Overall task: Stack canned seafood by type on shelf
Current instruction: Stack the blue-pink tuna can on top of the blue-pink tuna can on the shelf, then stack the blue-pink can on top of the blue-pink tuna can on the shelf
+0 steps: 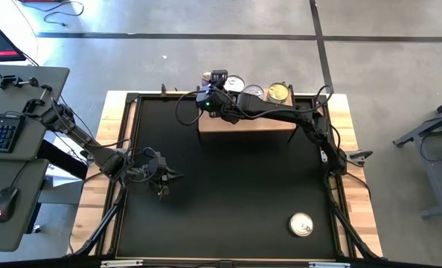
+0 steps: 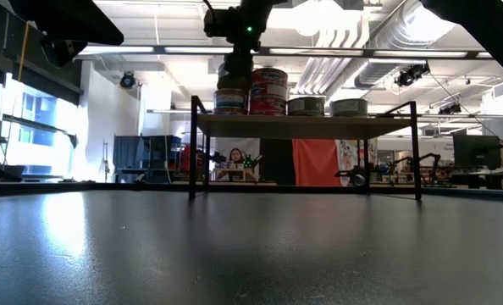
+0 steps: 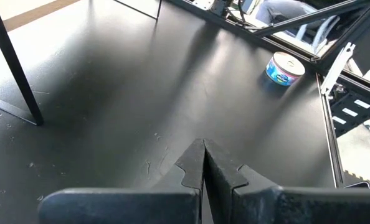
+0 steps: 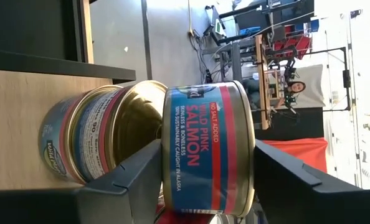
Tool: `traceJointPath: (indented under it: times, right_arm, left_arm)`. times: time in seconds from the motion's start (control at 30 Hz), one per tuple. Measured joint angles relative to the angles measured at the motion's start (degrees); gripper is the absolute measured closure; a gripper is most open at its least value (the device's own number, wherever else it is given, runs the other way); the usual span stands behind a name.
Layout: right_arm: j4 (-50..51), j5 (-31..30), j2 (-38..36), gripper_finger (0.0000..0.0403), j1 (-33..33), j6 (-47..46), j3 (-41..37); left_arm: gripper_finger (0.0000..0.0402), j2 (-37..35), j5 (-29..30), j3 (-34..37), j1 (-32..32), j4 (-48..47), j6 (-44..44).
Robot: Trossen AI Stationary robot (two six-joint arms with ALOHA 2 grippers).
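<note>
Jaws of right gripper parted around blue-labelled pink salmon tin, set atop blue-labelled tin, left end of light-brown wooden shelf; hold not confirmed. Judgement: open wider, lift straight, avoid nudging stack. Left gripper closed, empty, near table's left edge
</note>
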State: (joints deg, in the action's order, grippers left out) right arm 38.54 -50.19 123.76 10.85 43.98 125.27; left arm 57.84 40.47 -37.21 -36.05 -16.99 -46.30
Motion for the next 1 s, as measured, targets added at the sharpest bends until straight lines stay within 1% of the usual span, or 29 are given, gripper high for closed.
traceJointPath:
  times: [0.27,0.43,0.57,0.77,0.87,1.0]
  right_arm:
    - [0.20,0.09,0.00,0.0145,-0.32,-0.01,0.00]
    - [0.21,0.11,0.00,0.0127,-0.94,-0.02,0.00]
    - [0.22,0.26,0.00,0.0120,-1.71,-0.41,0.00]
    - [1.17,-0.71,0.00,0.0119,-2.06,-5.57,0.02]
    - [1.54,-2.51,0.00,0.0119,-2.01,-5.61,0.02]
    - [1.49,-2.65,0.00,0.0119,-2.23,-5.59,0.02]
  left_arm:
    - [0.0401,0.00,0.00,0.00,0.00,-0.17,0.00]
    - [0.0401,0.00,-0.02,0.00,0.02,-0.17,0.00]
    - [0.0401,0.01,-0.02,0.00,0.00,-0.17,0.00]
    - [0.0401,0.02,-0.12,0.00,0.02,-0.15,0.00]
    - [0.0402,0.00,-1.68,0.00,0.01,-0.15,-0.02]
    - [0.0402,0.02,-2.99,0.00,0.00,-0.15,-0.04]
